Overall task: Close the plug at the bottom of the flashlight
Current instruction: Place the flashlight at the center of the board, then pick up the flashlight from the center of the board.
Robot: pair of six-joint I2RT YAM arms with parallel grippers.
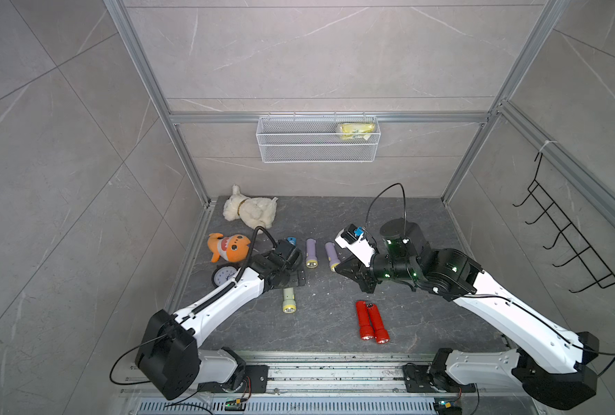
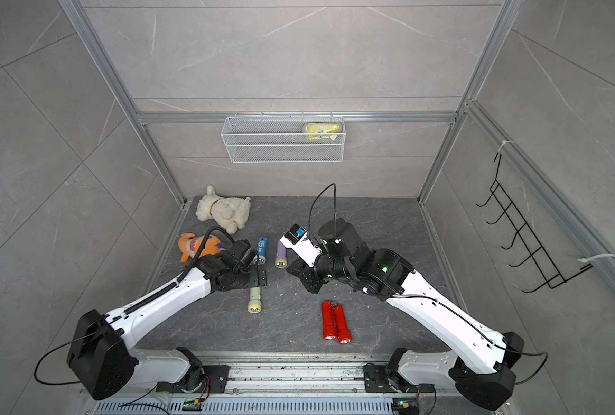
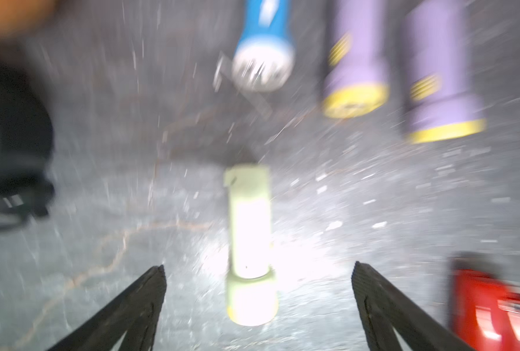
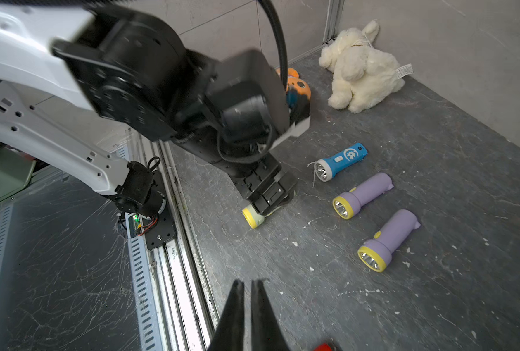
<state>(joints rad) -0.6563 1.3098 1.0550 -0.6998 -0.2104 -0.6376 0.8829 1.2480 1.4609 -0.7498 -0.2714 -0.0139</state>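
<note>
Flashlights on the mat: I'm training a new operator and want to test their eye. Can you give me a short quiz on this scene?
1. How many red flashlights lie on the mat?
2. True or false: the left end effector is shut on the pale flashlight.
3. What sits in the wire basket? A) a yellow packet B) a mug C) a sponge

Key: 1. Two. 2. False, it stands open. 3. A.
</note>
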